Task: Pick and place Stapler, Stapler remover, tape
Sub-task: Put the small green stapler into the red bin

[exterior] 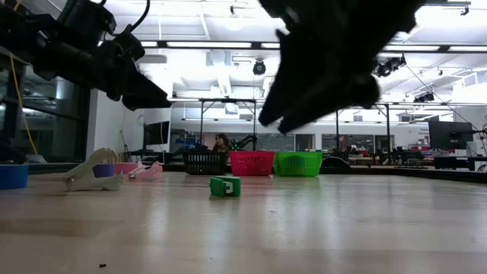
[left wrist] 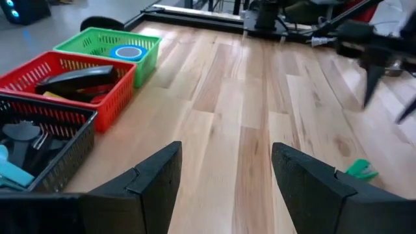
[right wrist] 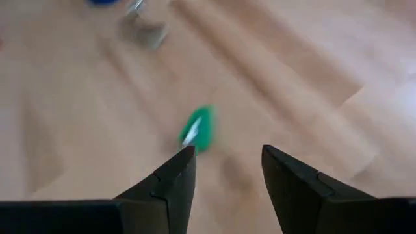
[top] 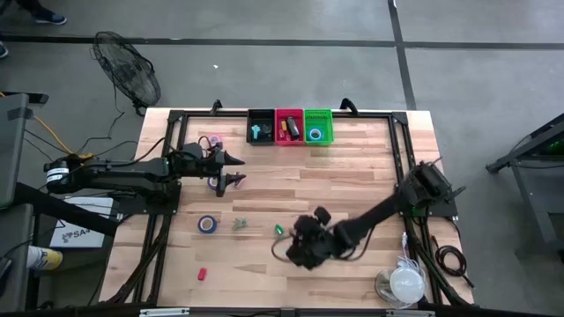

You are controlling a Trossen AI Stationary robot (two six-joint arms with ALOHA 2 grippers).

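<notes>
A small green item (top: 279, 230) lies flat on the table just ahead of my open right gripper (top: 296, 239), whose fingers (right wrist: 227, 162) hover short of it (right wrist: 198, 130). A blue tape roll (top: 207, 224) and a pale stapler remover (top: 238, 224) lie left of it, and a small red piece (top: 201, 274) lies nearer the table's front edge. My left gripper (top: 236, 170) is open and raised over the table's left half, facing right. Pink (top: 214, 141) and purple (top: 214, 182) items lie by it.
Three baskets stand in a row at the far edge: black (top: 261, 126), red (top: 289, 126) holding a dark stapler (left wrist: 78, 79), and green (top: 318, 126) holding a blue tape roll (left wrist: 127, 52). A white round object (top: 405, 283) sits at the near right corner.
</notes>
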